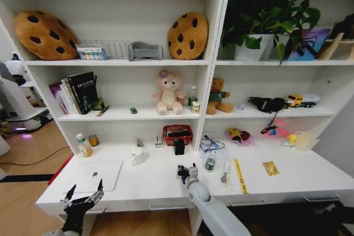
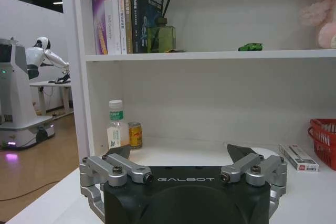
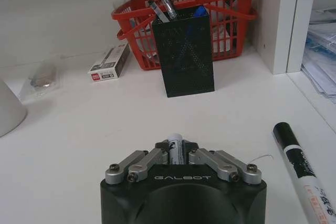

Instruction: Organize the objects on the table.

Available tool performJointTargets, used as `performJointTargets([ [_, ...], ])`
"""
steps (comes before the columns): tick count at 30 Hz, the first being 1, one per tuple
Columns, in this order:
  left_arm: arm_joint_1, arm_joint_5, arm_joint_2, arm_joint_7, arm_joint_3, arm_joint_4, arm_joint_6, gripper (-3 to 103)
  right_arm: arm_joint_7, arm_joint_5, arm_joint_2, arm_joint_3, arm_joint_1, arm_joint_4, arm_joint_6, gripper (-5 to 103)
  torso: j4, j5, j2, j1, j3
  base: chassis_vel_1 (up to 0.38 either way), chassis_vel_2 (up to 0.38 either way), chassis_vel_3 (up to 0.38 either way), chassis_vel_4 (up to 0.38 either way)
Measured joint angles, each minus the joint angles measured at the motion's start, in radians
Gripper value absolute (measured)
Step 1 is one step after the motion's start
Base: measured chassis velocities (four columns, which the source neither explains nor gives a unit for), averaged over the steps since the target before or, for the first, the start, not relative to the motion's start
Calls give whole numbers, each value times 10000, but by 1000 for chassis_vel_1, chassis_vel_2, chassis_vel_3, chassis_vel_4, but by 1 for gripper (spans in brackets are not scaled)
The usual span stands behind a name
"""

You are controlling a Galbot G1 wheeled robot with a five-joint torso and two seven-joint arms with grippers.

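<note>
White desk [image 1: 138,183] is spreading across the head view, and at its near left corner the left gripper [image 1: 83,196] is hovering with its fingers spread apart and nothing between them. Just beyond it the silver laptop [image 1: 98,175] is lying shut on the desk. Farther back on the left a bottle [image 1: 83,146] and a small can [image 1: 93,140] are standing against the shelf wall; the left wrist view is showing the same bottle [image 2: 116,131] and can [image 2: 135,135] past the open gripper [image 2: 184,165]. A white mug [image 1: 138,156] is sitting near the desk's middle.

The green toy car [image 1: 133,110] is resting on the shelf above, left of a pink plush [image 1: 168,93].

At the middle, the red basket [image 1: 177,134] is standing far back with the black pen holder [image 1: 179,146] just in front of it. The right gripper [image 1: 187,173] is hovering near the front of the desk, its fingers pressed together around a marker [image 3: 175,147]. In the right wrist view the holder [image 3: 185,53] is standing ahead of that gripper [image 3: 176,153], with pens [image 3: 168,8] sticking out of it, and another marker [image 3: 299,168] is lying on the desk beside the gripper.

Right of the gripper a green-labelled jar [image 1: 209,164] is standing, and the yellow ruler [image 1: 239,174] is lying farther right.
</note>
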Motion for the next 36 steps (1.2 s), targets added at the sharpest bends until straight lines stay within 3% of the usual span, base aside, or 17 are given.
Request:
performJointTargets([
  [4, 9, 44, -67, -82, 0, 16, 6, 100, -486, -331, -13, 61, -5, 103, 546, 13, 3, 2, -1, 1, 1, 0, 0, 0, 0],
  [6, 22, 85, -110, -101, 25, 27, -8, 100, -1040, -1112, -136, 144, -47, 366, 1297, 13, 3, 4, -1, 0, 1, 0, 0, 0, 0],
  [9, 13, 92, -119, -104, 81, 32, 11, 100, -1386, -1632, -381, 282, 26, 778, 1707, 13, -2, 0, 0, -1, 0, 0, 0, 0, 0],
  [13, -3, 99, -117, -109, 142, 41, 47, 100, -1706, -1991, -475, 376, 264, 705, 2120, 13, 0, 1, -1, 0, 1, 0, 0, 0, 0],
  [15, -12, 127, -103, -115, 188, 50, 73, 100, -2071, -2295, -497, 398, 849, 168, 2748, 13, 0, 1, -1, 1, 1, 0, 0, 0, 0],
  [24, 92, 147, -103, -105, 210, 9, 89, 100, -2552, -2265, -101, -88, 2840, -1344, 3296, 13, 3, 0, -2, 1, 2, 0, 0, 0, 0],
  [36, 106, 104, -89, -106, 195, 70, 86, 100, -2658, -2268, 426, -403, 3719, -3083, 3482, 13, 1, 0, -1, 1, 2, 0, 0, 0, 0],
])
